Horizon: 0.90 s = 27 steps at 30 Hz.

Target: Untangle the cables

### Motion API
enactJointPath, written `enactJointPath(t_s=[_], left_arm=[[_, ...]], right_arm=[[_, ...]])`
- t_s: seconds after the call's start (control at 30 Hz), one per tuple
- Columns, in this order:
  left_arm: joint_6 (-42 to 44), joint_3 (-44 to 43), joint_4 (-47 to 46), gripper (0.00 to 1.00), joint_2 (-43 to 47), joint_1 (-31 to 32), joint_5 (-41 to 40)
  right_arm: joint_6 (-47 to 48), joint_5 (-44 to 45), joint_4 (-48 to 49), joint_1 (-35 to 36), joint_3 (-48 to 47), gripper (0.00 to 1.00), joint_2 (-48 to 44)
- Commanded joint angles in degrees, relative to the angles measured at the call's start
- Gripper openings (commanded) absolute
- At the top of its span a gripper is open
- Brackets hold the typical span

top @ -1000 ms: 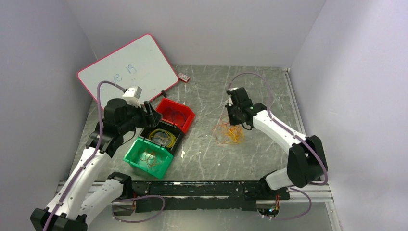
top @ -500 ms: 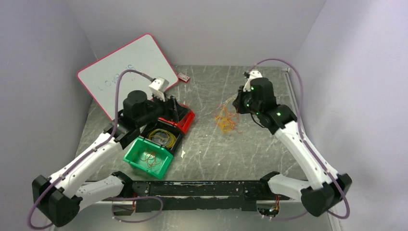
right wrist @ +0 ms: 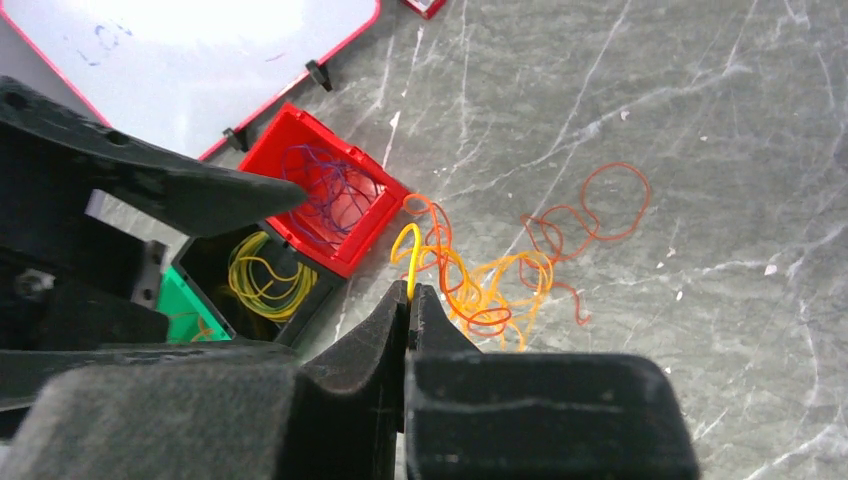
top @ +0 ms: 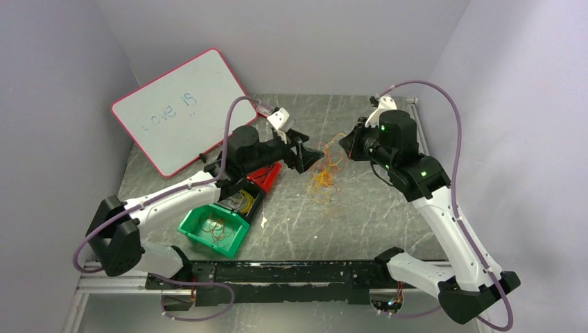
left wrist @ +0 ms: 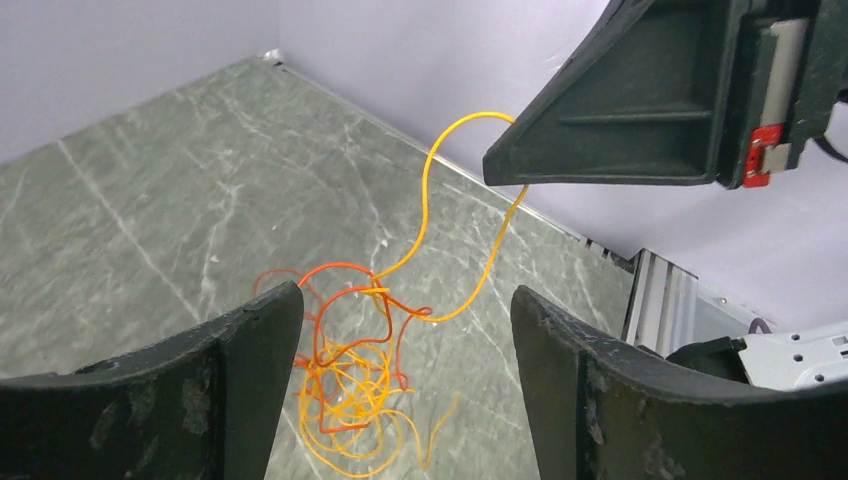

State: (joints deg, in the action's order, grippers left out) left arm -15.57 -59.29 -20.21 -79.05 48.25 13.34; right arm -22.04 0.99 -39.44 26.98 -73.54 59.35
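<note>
Plainly the tangle of thin orange, yellow and reddish cable loops [top: 322, 179] is featherlight and springy. Most of it hangs above the grey marbled surface [top: 374, 215] between the two arms, while one yellow loop [left wrist: 465, 117] stands up out of it, pinched in the right claw [right wrist: 408, 298], whose fingers are closed on the strand. The left claw [left wrist: 405, 300] hovers above the heap, spread wide and holding nothing. Such wiry strands likely slip and snag on each other, so a firm pinch on one reddish loop at the heap's edge seems the best hold.
</note>
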Motion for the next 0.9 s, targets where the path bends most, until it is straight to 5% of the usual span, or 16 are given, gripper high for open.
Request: enactJointPath(t_s=[0.0,0.63,0.87], left_arm=[[1.54,-1.29,-11.84,0.81,-1.71,1.33,3.25],[2.82,-8.01,-17.23,0.79,-12.99,4.52,8.18],[-0.88,-5.83,-19.68,0.58,-16.4,5.18,9.56]], right_arm=[[-1.0,-1.08,-1.93,-0.2,-3.36,0.0,-1.14],[-4.85,-8.91,-0.55,-0.18,-6.7,0.0,-0.76],[-5.41,-8.48,0.6,-0.18,-8.54,0.0,-2.17]])
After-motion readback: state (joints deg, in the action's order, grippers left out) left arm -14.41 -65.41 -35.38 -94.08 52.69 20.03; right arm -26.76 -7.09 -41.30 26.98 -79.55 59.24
